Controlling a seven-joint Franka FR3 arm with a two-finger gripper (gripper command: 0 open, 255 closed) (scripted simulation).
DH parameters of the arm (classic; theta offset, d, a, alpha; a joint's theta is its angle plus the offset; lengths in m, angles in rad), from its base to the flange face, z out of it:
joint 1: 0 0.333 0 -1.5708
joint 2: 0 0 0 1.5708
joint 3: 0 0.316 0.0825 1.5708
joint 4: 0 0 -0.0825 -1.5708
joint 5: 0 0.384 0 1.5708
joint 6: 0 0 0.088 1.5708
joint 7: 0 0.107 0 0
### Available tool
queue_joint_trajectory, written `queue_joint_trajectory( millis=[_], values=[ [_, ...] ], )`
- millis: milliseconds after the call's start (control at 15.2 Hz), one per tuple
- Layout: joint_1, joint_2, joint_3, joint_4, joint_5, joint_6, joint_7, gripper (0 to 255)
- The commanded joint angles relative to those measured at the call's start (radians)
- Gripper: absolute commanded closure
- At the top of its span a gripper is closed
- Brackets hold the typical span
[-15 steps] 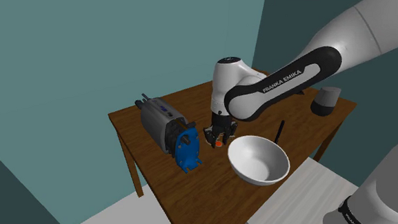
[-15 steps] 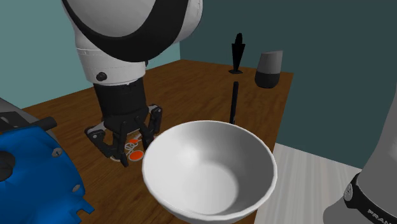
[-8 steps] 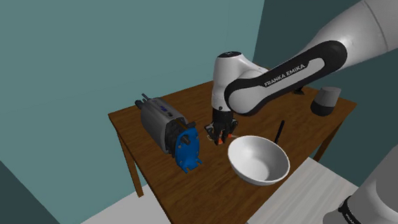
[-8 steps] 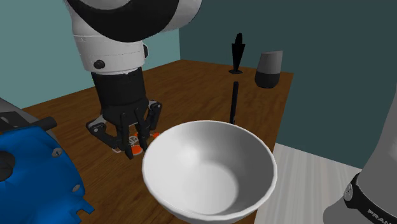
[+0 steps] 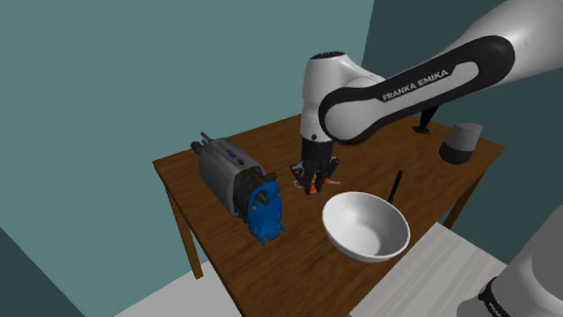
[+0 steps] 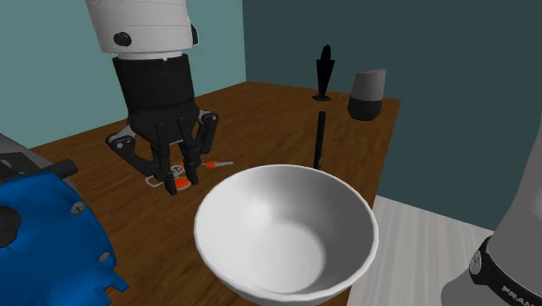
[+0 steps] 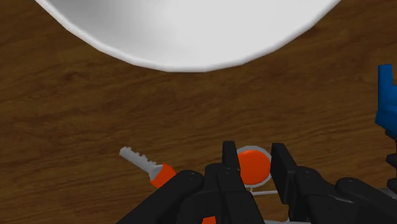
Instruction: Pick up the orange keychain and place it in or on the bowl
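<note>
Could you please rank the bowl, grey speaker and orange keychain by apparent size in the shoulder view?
Largest: white bowl
Then: grey speaker, though farther off
Smallest: orange keychain

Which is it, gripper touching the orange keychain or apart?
Touching. In the wrist view the gripper clasps the orange keychain by its disc, no gap either side.

Table: brown wooden table [image 5: 295, 263] with a rectangular top and visible grain.
Front: white round bowl [image 5: 366, 226], standing upright.
Shoulder view's left: grey and blue motor-like machine [image 5: 241, 187].
Just beside the bowl: thin black stick [image 5: 396, 187].
Far corner: short grey cylindrical speaker [image 5: 460, 142], with a small black upright figure [image 6: 325, 69] near it.
</note>
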Motion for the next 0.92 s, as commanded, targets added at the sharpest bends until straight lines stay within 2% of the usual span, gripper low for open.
queue_joint_trajectory(
  millis=[0, 858],
  values=[
    [0.000, -0.010, -0.002, 0.018, 0.004, -0.028, -0.003, 255],
    [-0.001, -0.074, -0.015, 0.135, 0.023, -0.205, -0.020, 255]
  ],
)
